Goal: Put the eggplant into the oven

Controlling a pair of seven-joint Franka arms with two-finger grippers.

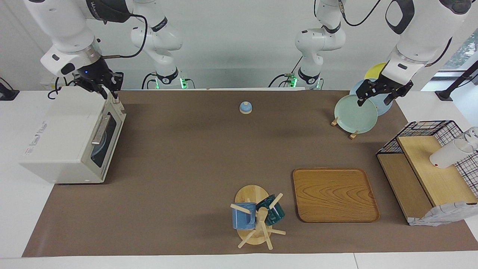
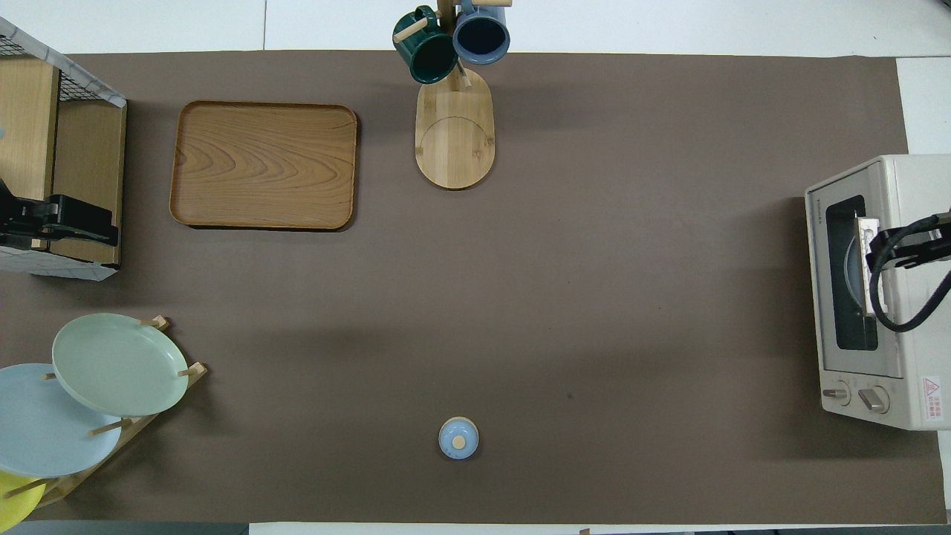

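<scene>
The off-white oven (image 1: 59,138) stands at the right arm's end of the table, its glass door shut against its front. It also shows in the overhead view (image 2: 903,186). Something round and bluish shows through the window (image 1: 101,151). The eggplant is not in view. My right gripper (image 1: 108,93) hangs over the oven's top edge by the door, near the middle; it also shows in the overhead view (image 2: 880,250). My left gripper (image 1: 375,98) is open and empty over the wire shelf.
A rack with a green plate (image 1: 355,114) and blue and yellow plates stands near the left arm. A small blue lid (image 1: 245,107), a wooden tray (image 1: 334,194), a mug tree with two mugs (image 1: 257,216) and a wire shelf (image 1: 429,172) stand on the brown mat.
</scene>
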